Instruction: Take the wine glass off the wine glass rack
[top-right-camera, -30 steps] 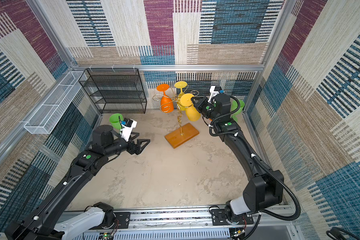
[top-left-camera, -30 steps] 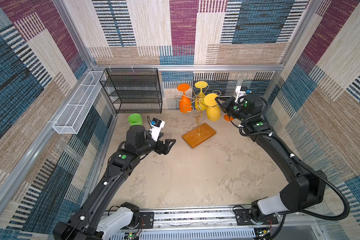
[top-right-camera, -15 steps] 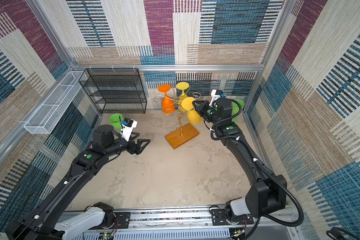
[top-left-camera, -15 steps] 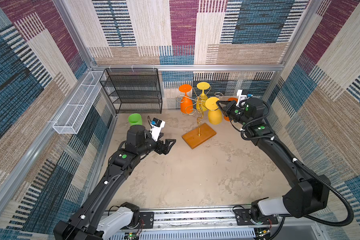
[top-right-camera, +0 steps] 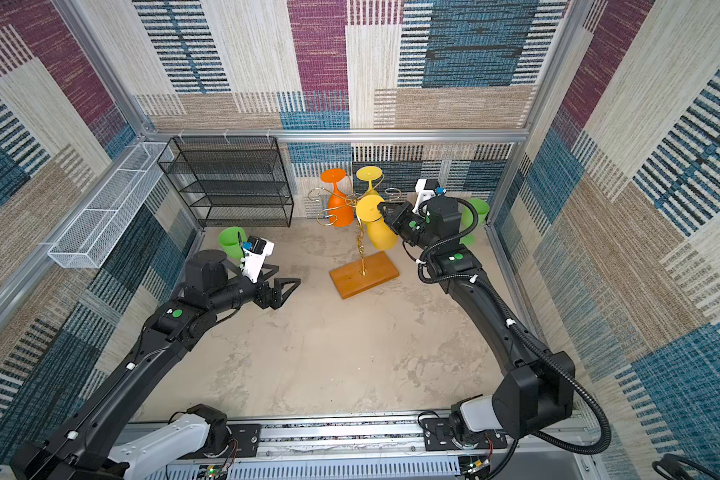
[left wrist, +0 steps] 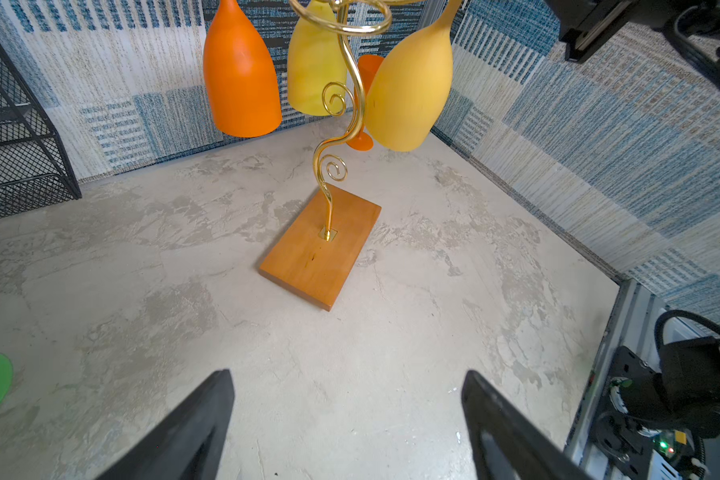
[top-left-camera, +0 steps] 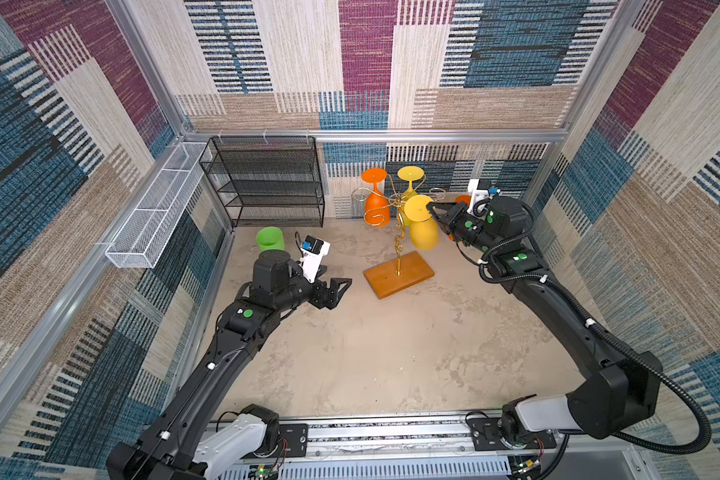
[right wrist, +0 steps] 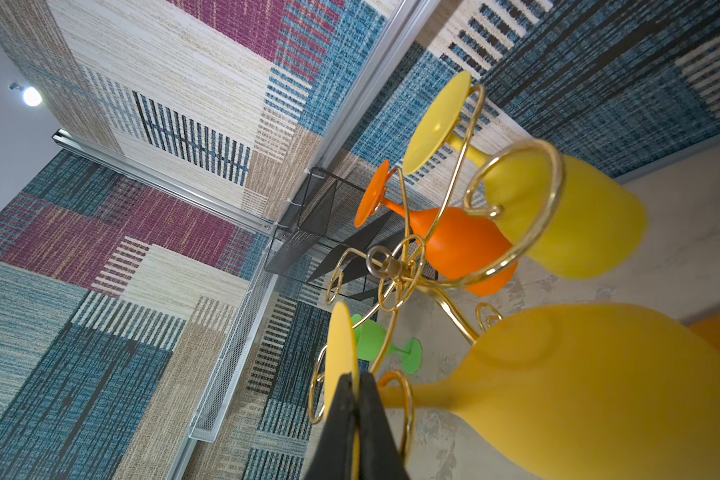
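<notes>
Right claw (top-left-camera: 434,206) pinching yellow glass (top-left-camera: 424,235) foot; best slid outward along rack (top-left-camera: 399,272) arm, level. Left claw (top-left-camera: 336,291) spread, idle.

Patchwork woven walls (top-left-camera: 366,62) in blue, magenta and beige, aluminium frame rails (top-left-camera: 391,134), mottled grey concrete-look table (top-left-camera: 370,353), black mesh shelf unit (top-left-camera: 266,183) at far left corner, white wire mesh tray (top-left-camera: 154,212) mounted above left edge, round ceiling light (right wrist: 31,96)

Grey tabletop (top-left-camera: 370,353) (mottled): wine glass rack (top-left-camera: 399,273), black shelf (top-left-camera: 266,183)
</notes>
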`<state>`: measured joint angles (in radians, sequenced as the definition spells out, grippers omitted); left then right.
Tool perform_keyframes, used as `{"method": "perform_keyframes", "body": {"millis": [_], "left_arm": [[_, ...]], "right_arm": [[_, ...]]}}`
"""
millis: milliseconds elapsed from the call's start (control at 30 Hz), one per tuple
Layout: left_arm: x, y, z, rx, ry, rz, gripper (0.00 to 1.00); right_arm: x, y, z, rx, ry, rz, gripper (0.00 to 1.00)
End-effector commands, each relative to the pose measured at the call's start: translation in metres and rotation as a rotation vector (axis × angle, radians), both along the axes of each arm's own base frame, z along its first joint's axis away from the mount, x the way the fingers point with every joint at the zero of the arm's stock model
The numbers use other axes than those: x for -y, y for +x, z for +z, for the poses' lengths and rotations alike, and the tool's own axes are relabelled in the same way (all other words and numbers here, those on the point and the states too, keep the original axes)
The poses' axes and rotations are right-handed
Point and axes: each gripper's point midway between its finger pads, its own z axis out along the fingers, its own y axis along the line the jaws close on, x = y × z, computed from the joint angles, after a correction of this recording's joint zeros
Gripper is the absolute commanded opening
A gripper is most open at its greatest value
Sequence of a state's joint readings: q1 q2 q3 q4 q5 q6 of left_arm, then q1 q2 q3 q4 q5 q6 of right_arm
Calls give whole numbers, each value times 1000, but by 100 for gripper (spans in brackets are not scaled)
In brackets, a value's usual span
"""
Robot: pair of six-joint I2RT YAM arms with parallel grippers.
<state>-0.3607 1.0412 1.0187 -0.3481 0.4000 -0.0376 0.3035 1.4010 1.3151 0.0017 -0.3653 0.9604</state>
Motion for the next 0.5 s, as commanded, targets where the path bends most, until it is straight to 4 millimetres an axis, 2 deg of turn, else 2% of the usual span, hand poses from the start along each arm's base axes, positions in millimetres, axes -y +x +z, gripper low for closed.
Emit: {"method": "perform_keyframes", "body": {"millis": [0, 200, 467], "left_arm": [[2, -1, 7, 27, -3, -20, 89], [2, -1, 7, 29, -2, -18, 88], [2, -1, 7, 28, -3, -20, 89]], "right_arm": [[-7, -2, 9, 29, 12, 26, 0], [-12, 0, 8, 27, 8, 35, 0], [-8, -6, 2, 12, 0, 18, 0]]}}
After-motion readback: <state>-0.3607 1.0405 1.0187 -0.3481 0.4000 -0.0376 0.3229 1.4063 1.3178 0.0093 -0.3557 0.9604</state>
